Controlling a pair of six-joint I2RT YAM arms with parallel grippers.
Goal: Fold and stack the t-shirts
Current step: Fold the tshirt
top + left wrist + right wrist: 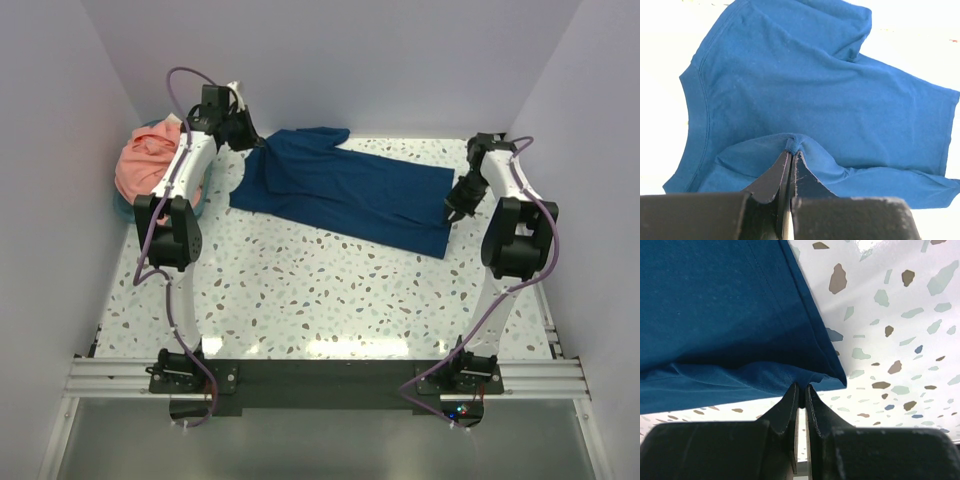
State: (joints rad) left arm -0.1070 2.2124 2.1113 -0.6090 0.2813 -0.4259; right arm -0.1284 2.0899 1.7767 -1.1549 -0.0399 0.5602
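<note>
Top external: soft navy t-shirt (350, 190) spread across speckled bench (300, 290), upper centre. Wrist views alone confirm left tool (791, 150) and right tool (801, 389) pinching its cloth.

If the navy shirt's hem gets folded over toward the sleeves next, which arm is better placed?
Probably right. The right gripper pinches the navy shirt at a hem corner; the left gripper is shut on cloth at the sleeve end.

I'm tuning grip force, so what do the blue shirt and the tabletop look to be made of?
The blue shirt: soft matte knit cloth, likely cotton jersey; it drapes, wrinkles and shows stitched hems. The tabletop: hard, glossy white surface with speckled chips, terrazzo-like, possibly printed laminate; it reflects the lights.
</note>
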